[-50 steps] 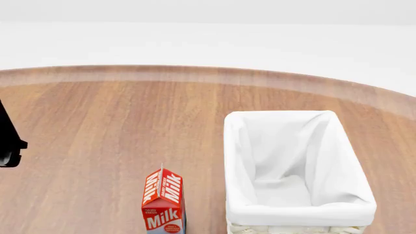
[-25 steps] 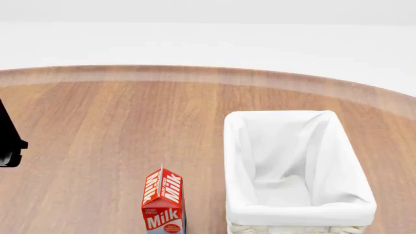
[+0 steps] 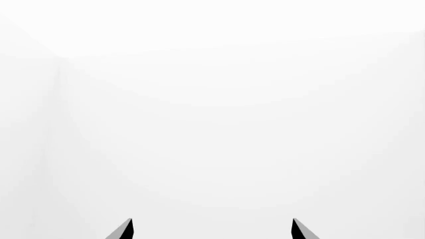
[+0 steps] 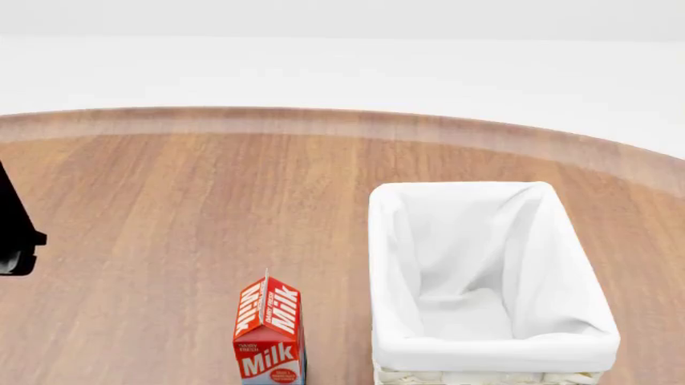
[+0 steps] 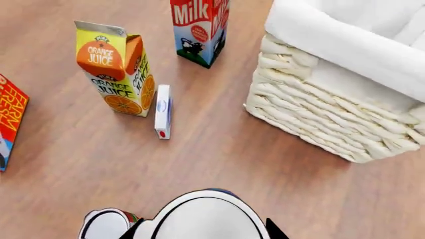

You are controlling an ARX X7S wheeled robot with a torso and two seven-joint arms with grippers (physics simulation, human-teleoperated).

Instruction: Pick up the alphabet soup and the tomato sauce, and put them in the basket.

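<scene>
Right gripper (image 5: 202, 231) clamped on the soup can (image 5: 202, 211), its fingers against both sides. The sauce can (image 5: 105, 225) stands just beside and lower, on the table (image 5: 219, 149). The basket (image 5: 312, 119) lies ahead of the gripper, near. Left gripper (image 3: 211, 231) spread wide, holding nothing.

Risk: a shallow grip may let the can slip, or the can may clip the basket rim on the way in.

Legible: "Milk" on the milk carton (image 5: 199, 27); "Orange Juice" on the juice carton (image 5: 119, 74); "Farm Fresh" on the red carton (image 5: 10, 124).
</scene>
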